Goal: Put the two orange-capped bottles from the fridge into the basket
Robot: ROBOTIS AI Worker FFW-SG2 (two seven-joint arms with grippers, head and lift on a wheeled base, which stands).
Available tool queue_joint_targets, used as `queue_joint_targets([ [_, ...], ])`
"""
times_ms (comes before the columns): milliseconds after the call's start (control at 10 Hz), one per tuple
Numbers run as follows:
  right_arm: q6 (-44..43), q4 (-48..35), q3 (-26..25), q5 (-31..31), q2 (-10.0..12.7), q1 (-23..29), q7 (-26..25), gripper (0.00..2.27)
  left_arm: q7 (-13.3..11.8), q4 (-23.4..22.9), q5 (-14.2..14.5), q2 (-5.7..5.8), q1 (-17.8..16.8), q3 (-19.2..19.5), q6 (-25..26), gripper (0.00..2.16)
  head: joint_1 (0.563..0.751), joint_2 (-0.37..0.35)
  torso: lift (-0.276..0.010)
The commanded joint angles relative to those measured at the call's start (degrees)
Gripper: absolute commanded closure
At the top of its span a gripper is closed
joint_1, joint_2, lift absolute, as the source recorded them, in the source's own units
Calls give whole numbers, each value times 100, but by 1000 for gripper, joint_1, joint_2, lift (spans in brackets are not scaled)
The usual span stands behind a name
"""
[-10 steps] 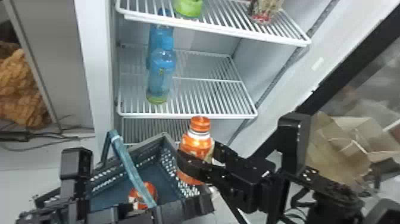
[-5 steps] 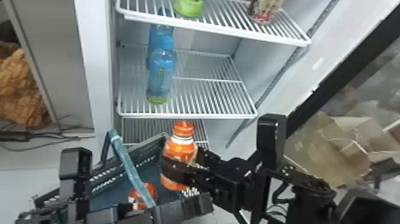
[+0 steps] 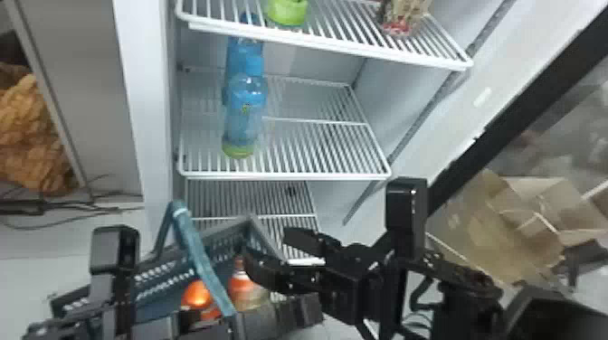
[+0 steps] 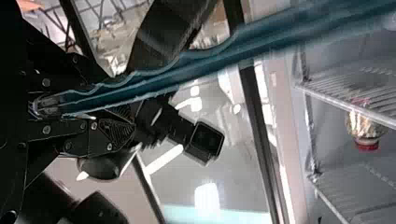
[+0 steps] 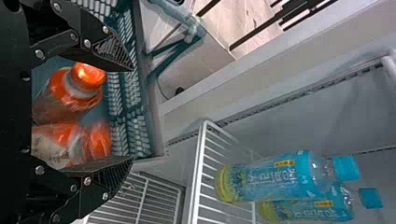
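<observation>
In the head view my right gripper (image 3: 268,248) stands open over the right side of the dark teal basket (image 3: 165,273). One orange-capped bottle (image 3: 242,284) is just beneath it in the basket; the other orange-capped bottle (image 3: 197,295) lies to its left. Seen from the right wrist, both bottles (image 5: 60,100) (image 5: 53,142) are side by side within the basket wall (image 5: 125,88), beyond the parted fingers of the gripper (image 5: 130,114). My left gripper (image 3: 115,289) is at the lower left; in its wrist view the gripper (image 4: 84,105) is shut on the basket handle (image 4: 205,60).
Two blue bottles (image 3: 244,117) stand on the fridge's middle shelf (image 3: 316,174). A green item (image 3: 288,11) and a red-based pack (image 3: 402,18) sit on the upper shelf. The fridge door's dark frame (image 3: 511,117) and cardboard boxes (image 3: 497,230) are at the right.
The right gripper has moved left over the basket and opened. The bottle it held has gone down into the basket beside the other one. The left arm has stayed in place.
</observation>
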Motion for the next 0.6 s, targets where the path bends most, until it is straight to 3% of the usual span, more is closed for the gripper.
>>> queue_joint_targets([
  [0, -63, 148, -19, 2, 10, -52, 78, 427, 3, -1, 1, 1, -1, 7, 0, 1150, 695, -350, -235],
  [500, -865, 148, -42, 173, 72, -38, 78, 432, 3, -1, 1, -8, 13, 18, -14, 1148, 695, -350, -235],
])
